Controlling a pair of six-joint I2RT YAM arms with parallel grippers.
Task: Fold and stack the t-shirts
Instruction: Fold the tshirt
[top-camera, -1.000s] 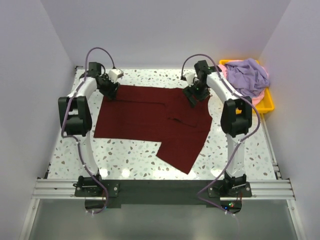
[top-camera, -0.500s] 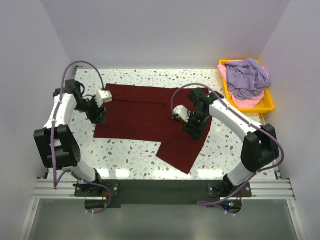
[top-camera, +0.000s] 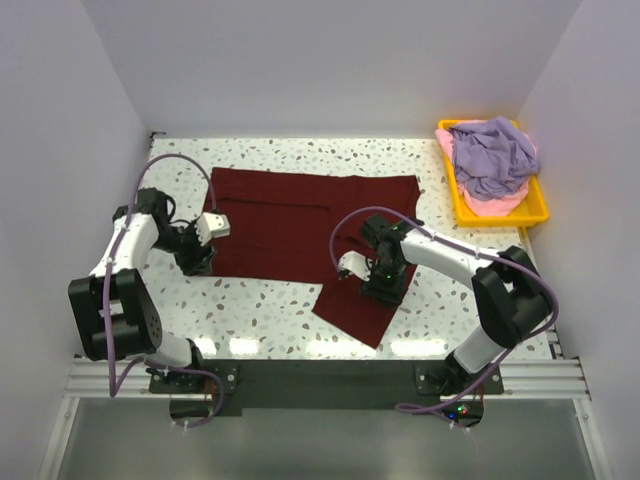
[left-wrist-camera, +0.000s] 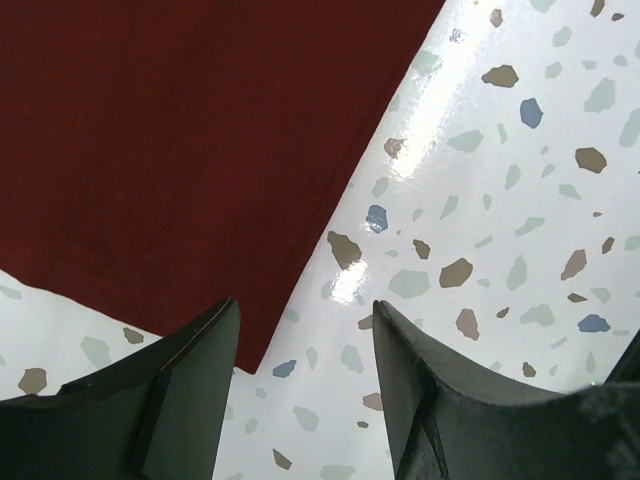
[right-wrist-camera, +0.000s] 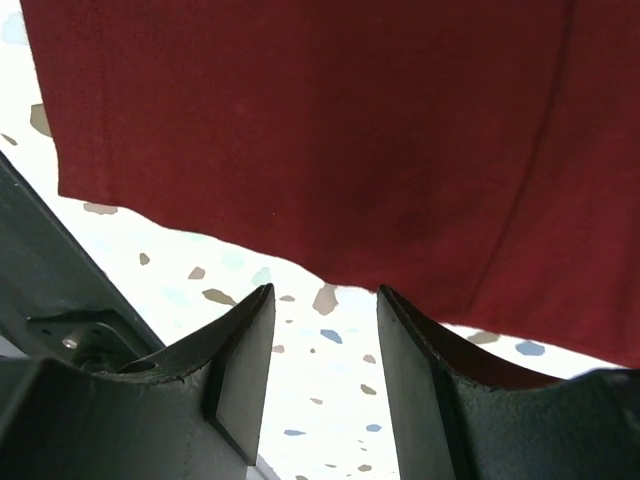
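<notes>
Shows dark maroon cloth t-shirt (top-camera: 290, 225) spread on speckled white tabletop (top-camera: 260, 300), lavender cloth t-shirt (top-camera: 495, 155) heaped over pale pink cloth t-shirt (top-camera: 497, 206) in far-right yellow plastic tray (top-camera: 541, 212). Finds left end effector (left-wrist-camera: 305, 325) open over near-left corner, right end effector (right-wrist-camera: 325, 300) open over near flap.

**Desk:** How do the two arms look from above?

**Photographer:** The left arm (top-camera: 125, 250) and right arm (top-camera: 447, 251) are twins. Each has glossy white tubular links set between chunky black joint housings. Each stands on a black base plate (top-camera: 190, 376) on a silver slotted rail (top-camera: 105, 374).

**Desk:** Cabling?

**Photographer:** A lavender-grey cable (top-camera: 172, 158) arcs off each arm, and a small white camera box (top-camera: 213, 224) sits at each wrist.

**Desk:** And the close-ups?

**Photographer:** The left gripper (left-wrist-camera: 305, 345) and right gripper (right-wrist-camera: 322, 330) have matte black, wedge-shaped fingers (left-wrist-camera: 170, 390) with bevelled inner edges.
</notes>
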